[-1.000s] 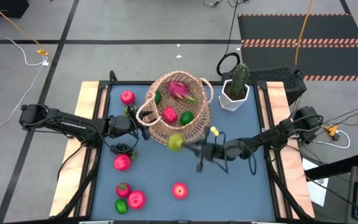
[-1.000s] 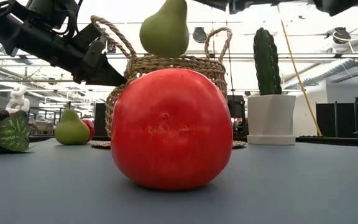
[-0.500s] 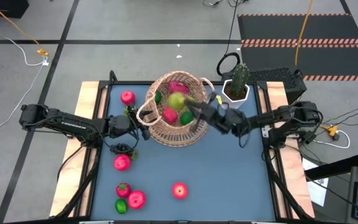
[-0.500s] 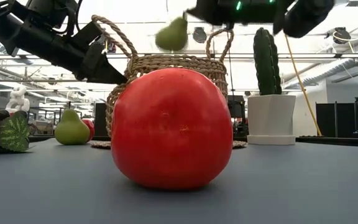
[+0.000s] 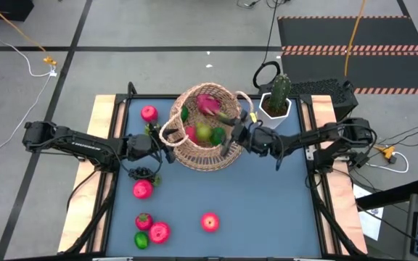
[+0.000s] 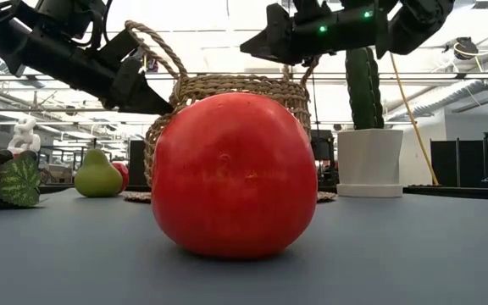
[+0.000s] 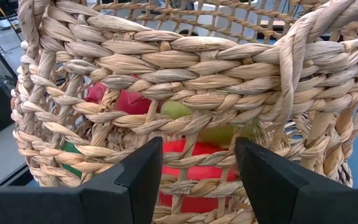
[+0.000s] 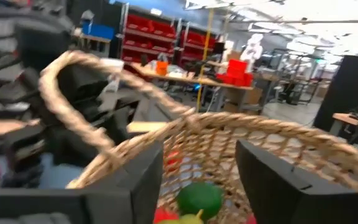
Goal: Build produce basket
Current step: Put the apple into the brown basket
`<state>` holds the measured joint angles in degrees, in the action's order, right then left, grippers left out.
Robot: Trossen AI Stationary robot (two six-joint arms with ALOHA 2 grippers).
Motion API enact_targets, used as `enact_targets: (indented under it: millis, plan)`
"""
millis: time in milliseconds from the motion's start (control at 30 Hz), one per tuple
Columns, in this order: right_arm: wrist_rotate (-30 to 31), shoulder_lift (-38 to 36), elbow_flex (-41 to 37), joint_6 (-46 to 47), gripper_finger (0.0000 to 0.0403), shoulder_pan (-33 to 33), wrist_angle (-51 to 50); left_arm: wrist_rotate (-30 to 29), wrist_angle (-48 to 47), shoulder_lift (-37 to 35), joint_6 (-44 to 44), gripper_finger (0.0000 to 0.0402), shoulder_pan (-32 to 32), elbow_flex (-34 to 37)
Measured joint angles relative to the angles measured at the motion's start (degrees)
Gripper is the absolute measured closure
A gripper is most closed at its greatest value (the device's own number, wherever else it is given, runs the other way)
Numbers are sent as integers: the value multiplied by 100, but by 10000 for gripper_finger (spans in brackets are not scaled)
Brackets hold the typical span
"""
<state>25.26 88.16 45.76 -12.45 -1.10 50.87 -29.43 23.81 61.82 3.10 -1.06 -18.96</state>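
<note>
The tan wicker basket (image 5: 205, 127) stands on its base on the far half of the table. Inside it lie a yellow-green pear (image 5: 204, 133), a pink dragon fruit (image 5: 209, 104), a red apple (image 5: 192, 133) and two limes (image 5: 185, 114). My right gripper (image 5: 231, 138) hovers open above the basket's right rim (image 8: 229, 130) with nothing between its fingers. My left gripper (image 5: 164, 148) is open, close up against the outside of the basket's left wall (image 7: 185, 74). Through the weave the left wrist view shows red and green fruit. My left gripper comes level from the table's left at the basket's outer left wall (image 7: 197, 118), just below the rim, with its fingers (image 7: 138, 177) spread. I cannot tell whether they touch the weave.
Loose fruit lies on the near-left table: an apple (image 5: 149, 113), a grape bunch (image 5: 144, 173), apples (image 5: 142, 189) (image 5: 159, 232) (image 5: 209, 222) and a lime (image 5: 141, 239). A pear (image 6: 97, 174) stands left of the basket. A white cactus pot (image 5: 276, 101) stands at the far right.
My right gripper carried the pear from the table's middle toward the far edge, over the basket, then let it go. The pear dropped and now lies among the fruit inside. The gripper has since drawn back a little toward the basket's right rim.
</note>
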Motion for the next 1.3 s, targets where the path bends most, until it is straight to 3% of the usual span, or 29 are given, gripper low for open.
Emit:
enact_targets:
  millis: [233,567,767,1000,1167,1300]
  plan:
    - [-225,0,0,-158,184,295,-186,3,-147,-2,150,197,2,-2]
    - [-2396,-2,0,117,183,607,696,4,-291,-4,342,197,4,-2]
    - [-2073,-1,0,-328,183,831,442,2,-291,-4,341,197,4,-2]
    - [-2098,-2,299,-242,179,1101,270,0,-233,-2,325,197,2,-2]
    - [-2081,1,756,-580,149,1400,-660,-10,-168,0,303,197,0,-2]
    - [-2233,2,876,-322,118,1484,-918,-13,-142,0,303,197,0,-2]
